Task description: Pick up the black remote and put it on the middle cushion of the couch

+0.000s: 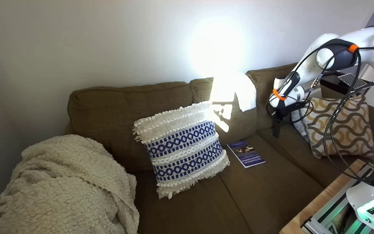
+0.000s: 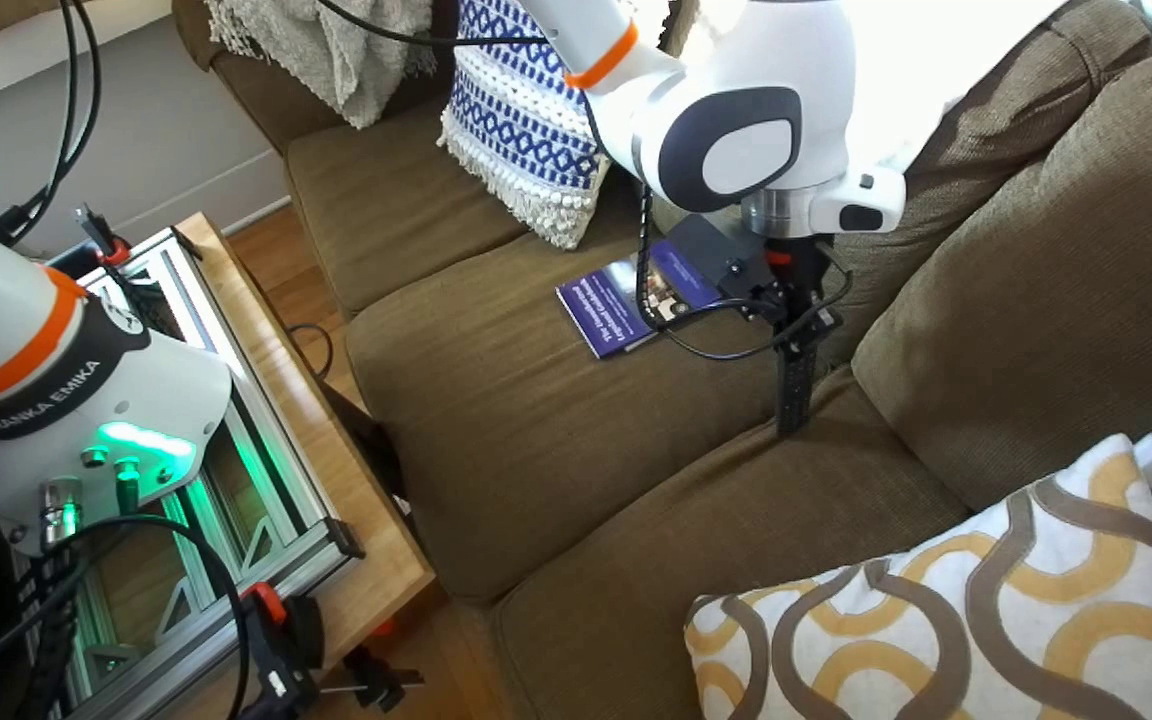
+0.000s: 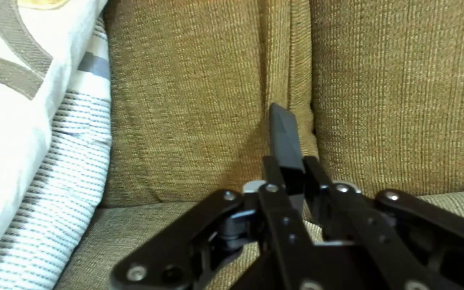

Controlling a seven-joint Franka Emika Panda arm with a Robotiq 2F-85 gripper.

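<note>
The black remote is clamped between the fingers of my gripper in the wrist view and points away from it. In both exterior views the remote hangs upright below the gripper. Its lower end is over the seam between the middle cushion and the cushion beside it; I cannot tell whether it touches. The middle cushion is flat olive-brown fabric and also shows right of the seam in the wrist view. The couch runs along the wall.
A purple book lies on the middle cushion. A blue-and-white fringed pillow stands on one side, a tan lattice-patterned pillow on the other. A cream blanket covers the couch end. The robot's wooden table stands in front.
</note>
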